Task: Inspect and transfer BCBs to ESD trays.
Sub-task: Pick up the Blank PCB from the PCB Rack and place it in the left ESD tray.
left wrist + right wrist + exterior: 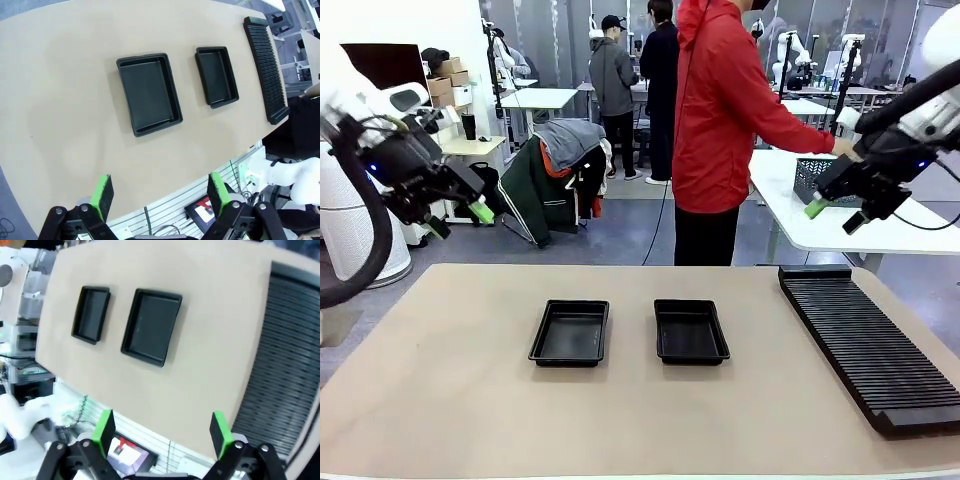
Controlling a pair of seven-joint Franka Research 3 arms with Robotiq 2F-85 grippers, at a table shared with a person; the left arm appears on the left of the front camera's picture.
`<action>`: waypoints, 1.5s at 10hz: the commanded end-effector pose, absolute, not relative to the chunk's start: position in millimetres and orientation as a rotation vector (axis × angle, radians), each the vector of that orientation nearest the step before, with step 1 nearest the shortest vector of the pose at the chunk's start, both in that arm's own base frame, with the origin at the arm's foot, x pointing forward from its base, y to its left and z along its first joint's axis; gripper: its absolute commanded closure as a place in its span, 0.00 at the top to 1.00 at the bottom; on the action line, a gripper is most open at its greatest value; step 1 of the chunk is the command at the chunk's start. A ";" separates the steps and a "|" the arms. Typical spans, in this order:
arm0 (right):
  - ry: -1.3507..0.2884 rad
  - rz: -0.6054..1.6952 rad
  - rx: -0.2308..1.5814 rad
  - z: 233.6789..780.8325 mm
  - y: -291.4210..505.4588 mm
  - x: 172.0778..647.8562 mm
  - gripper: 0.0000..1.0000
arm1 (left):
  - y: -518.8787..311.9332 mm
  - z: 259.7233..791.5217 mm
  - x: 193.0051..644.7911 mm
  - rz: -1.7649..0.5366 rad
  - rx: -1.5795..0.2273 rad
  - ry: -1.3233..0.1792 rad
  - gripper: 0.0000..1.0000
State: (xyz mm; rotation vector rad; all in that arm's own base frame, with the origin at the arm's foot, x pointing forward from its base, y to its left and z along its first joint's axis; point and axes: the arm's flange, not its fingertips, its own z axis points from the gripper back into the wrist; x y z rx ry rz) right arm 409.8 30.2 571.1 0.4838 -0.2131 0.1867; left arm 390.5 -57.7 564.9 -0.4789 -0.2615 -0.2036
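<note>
Desk (440, 400) front bare; ESD trays (572, 304) empty, side by side mid-desk. Left gripper (461, 220), right gripper (834, 215) raised, jaws wide, nothing held. Judgement: take BCBs by edges, keep level, lower squarely inside rim.

Even bright light, soft shadows, right-wrist blur.

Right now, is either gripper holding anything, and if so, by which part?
Nothing is held. The left gripper and the right gripper are both open, raised clear of the table, with nothing between the jaws.
</note>
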 end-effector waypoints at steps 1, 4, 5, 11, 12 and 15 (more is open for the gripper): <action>-0.145 0.125 0.573 586.7 12.7 420.8 1.00 | -51.3 581.2 392.4 -0.173 -0.524 -0.225 1.00; -0.097 0.074 0.630 602.2 -17.0 418.4 1.00 | -39.1 610.0 391.3 -0.172 -0.589 -0.191 1.00; -0.096 0.058 0.646 603.1 -24.2 417.0 1.00 | -38.4 618.5 391.5 -0.179 -0.595 -0.184 1.00; -0.134 0.028 0.703 620.1 -53.6 416.2 1.00 | -43.0 640.3 394.0 -0.122 -0.577 -0.159 1.00; -0.142 0.025 0.703 623.2 -54.9 417.0 1.00 | -41.9 641.9 394.0 -0.103 -0.576 -0.164 1.00; -0.184 0.003 0.673 638.4 -58.8 416.9 1.00 | -37.4 650.1 389.2 -0.063 -0.563 -0.183 1.00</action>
